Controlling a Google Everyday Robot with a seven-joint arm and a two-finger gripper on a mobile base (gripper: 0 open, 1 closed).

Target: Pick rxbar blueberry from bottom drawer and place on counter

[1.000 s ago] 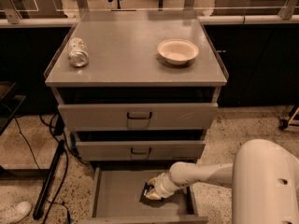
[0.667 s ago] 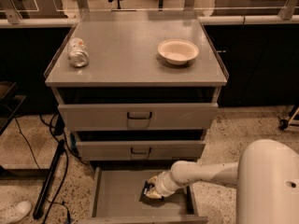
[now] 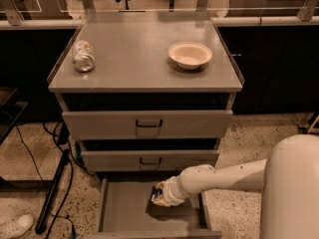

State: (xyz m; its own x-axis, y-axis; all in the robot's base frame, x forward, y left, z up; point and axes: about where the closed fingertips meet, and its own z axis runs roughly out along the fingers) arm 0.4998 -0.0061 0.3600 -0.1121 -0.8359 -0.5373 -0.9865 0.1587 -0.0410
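The bottom drawer is pulled open at the foot of the cabinet. My gripper reaches into it from the right on a white arm and sits just above the drawer floor. It is shut on the rxbar blueberry, a small dark blue bar that shows at the gripper's tip. A dark shadow lies on the drawer floor under the gripper. The counter is the flat grey top of the cabinet, well above the gripper.
A silver drink can lies on its side on the counter's left. A cream bowl stands on its right. The two upper drawers are slightly open. Cables and a pole lie on the floor at the left.
The gripper has risen almost straight up inside the bottom drawer, with the bar at its tip. Nothing on the counter has moved.
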